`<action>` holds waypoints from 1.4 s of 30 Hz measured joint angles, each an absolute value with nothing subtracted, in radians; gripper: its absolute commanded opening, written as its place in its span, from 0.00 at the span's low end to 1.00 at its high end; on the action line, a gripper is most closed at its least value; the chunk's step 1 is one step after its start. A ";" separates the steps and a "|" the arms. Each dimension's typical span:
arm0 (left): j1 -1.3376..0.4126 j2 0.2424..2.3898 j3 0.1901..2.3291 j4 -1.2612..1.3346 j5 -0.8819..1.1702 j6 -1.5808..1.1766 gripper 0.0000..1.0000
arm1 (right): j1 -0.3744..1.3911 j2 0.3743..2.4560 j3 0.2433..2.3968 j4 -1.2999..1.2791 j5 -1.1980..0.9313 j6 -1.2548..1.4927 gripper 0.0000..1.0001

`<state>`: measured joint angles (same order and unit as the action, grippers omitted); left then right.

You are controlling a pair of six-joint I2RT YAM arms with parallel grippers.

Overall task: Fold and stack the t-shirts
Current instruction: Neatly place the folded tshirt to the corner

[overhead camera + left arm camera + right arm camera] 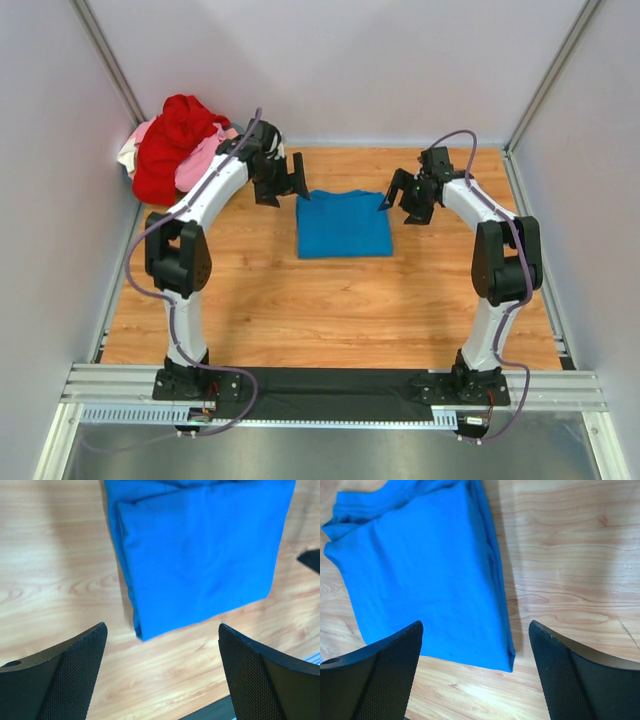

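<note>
Blue t-shirt (pixel 343 224) lay folded into a neat rectangle between the two pincers, flat on the wooden table (pixel 300 310). The left pincer (pixel 285 185) hung near one far corner of it, fingers spread wide and holding nothing. The right pincer (pixel 405 198) hung near the other, likewise spread and empty. Out beyond the left pincer, the red t-shirt (pixel 175 140), pink t-shirt (pixel 200 160) and whitish t-shirt (pixel 128 155) sat heaped together.
</note>
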<state>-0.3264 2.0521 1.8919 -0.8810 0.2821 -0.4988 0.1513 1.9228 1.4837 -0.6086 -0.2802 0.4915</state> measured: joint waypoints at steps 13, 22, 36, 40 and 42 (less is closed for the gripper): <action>-0.395 1.446 1.283 -0.841 0.122 -0.466 0.97 | 0.134 2.102 1.480 -0.461 -0.440 0.500 0.54; -0.399 1.113 1.068 -0.865 0.012 -0.468 0.96 | 0.167 2.181 1.525 -0.409 -0.494 0.525 0.00; -0.399 0.820 0.891 -0.894 -0.039 -0.460 0.97 | 0.043 2.323 1.957 -0.678 -0.271 0.342 0.00; -0.399 0.801 0.890 -0.894 -0.043 -0.453 0.97 | -0.025 2.405 2.094 -0.727 -0.225 0.282 0.00; -0.399 0.793 0.889 -0.888 -0.041 -0.447 0.97 | -0.062 2.448 2.151 -0.749 -0.204 0.249 0.00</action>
<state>-0.3988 0.7933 0.8886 -0.8879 -0.0410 -0.4465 -0.0620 2.4477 2.1506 -0.7494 -0.2035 0.2485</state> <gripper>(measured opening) 0.968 0.030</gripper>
